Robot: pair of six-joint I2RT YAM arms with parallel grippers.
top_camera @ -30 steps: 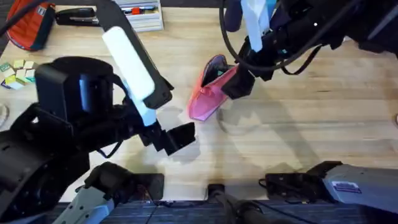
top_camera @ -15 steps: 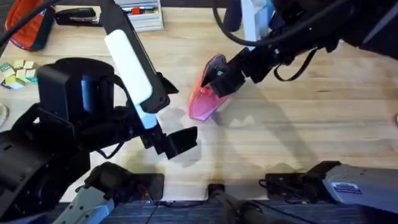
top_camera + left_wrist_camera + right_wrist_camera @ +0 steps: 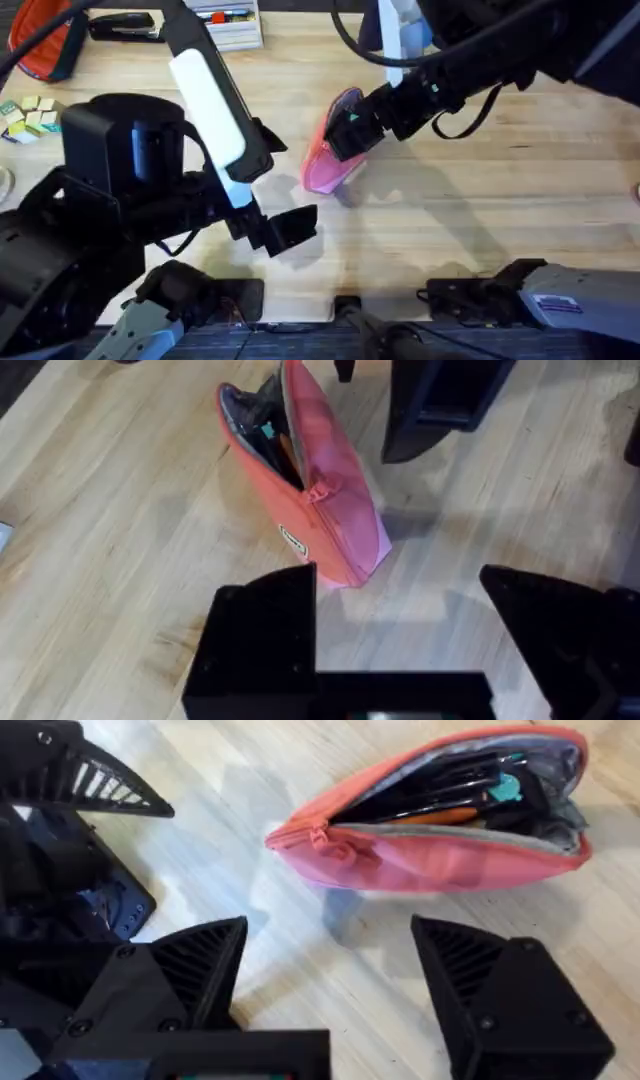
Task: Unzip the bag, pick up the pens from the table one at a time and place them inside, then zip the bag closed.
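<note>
The salmon-pink bag [image 3: 322, 168] lies on the table [image 3: 520, 200] at the middle, its zipper open along most of the top. An orange pen [image 3: 440, 817] and dark pens lie inside it. The zipper pull [image 3: 320, 838] sits near the bag's closed end. My right gripper [image 3: 348, 135] hovers over the bag's far, open half. In the right wrist view that gripper [image 3: 340, 990] is open, with nothing between its fingers. My left gripper [image 3: 285, 228] is open and empty, a short way in front and to the left of the bag [image 3: 320, 510].
An orange-red bag [image 3: 45, 40] with dark trim sits at the far left corner. A black stapler [image 3: 125, 25] and a tray of markers [image 3: 230, 20] are beside it. Small coloured blocks [image 3: 25, 115] lie at the left edge. Bare wood stretches to the right of the pink bag.
My right gripper has moved a little toward the near side, over the bag's open end. The left arm and the bag have hardly moved.
</note>
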